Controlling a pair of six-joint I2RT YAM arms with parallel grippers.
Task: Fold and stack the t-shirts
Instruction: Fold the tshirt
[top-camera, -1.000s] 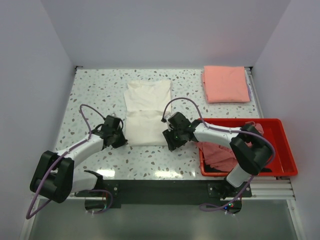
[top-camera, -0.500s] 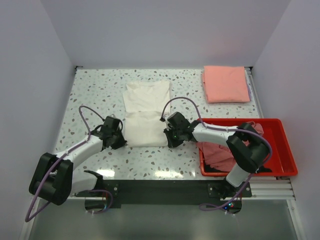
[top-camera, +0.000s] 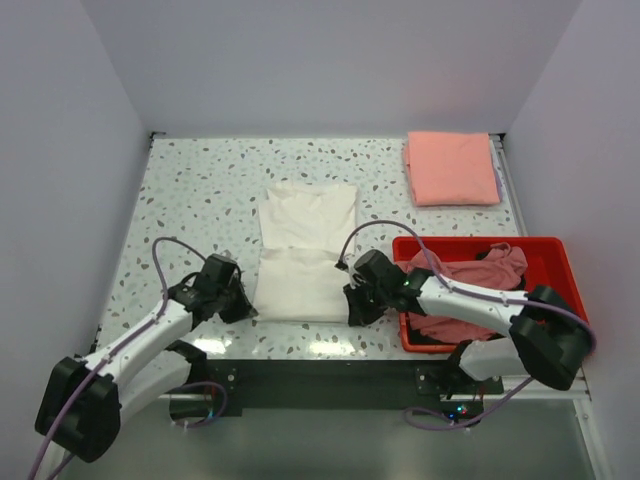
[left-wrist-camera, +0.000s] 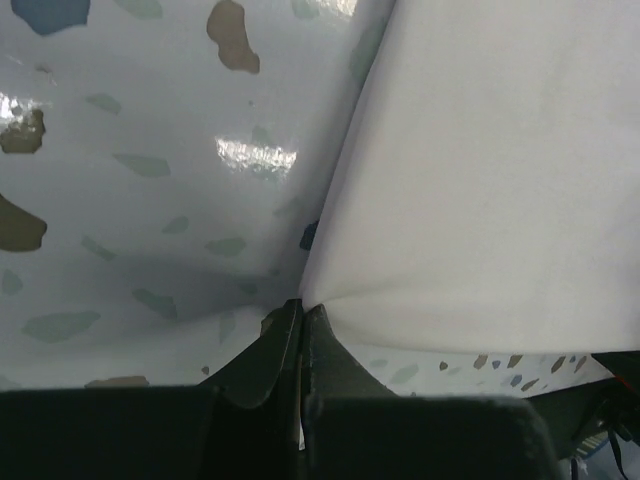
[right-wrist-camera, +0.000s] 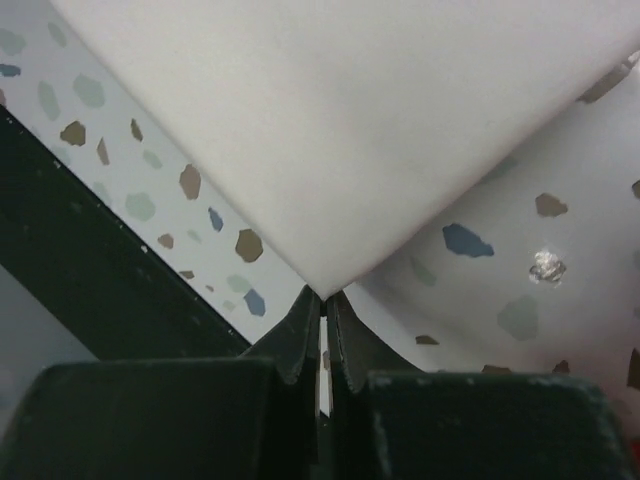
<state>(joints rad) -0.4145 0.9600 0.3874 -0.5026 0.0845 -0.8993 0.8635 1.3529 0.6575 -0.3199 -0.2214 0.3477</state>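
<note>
A white t-shirt (top-camera: 305, 250) lies folded into a long strip in the middle of the table, blank side up. My left gripper (top-camera: 243, 307) is shut on its near left corner (left-wrist-camera: 330, 285). My right gripper (top-camera: 354, 310) is shut on its near right corner (right-wrist-camera: 330, 270). Both corners are close to the table's front edge. A folded salmon-pink t-shirt (top-camera: 452, 167) lies at the back right. A dusty-pink t-shirt (top-camera: 462, 275) and a black one (top-camera: 430, 337) lie crumpled in the red bin (top-camera: 570, 290).
The red bin stands at the right, close to my right arm. A black rail (top-camera: 330, 375) runs along the front edge of the table just in front of both grippers. Grey walls close in the left, back and right sides.
Both grippers have pulled the white t-shirt's near corners toward the front edge, and the whole shirt has slid nearer and slightly right. The bin and salmon-pink shirt have not moved.
</note>
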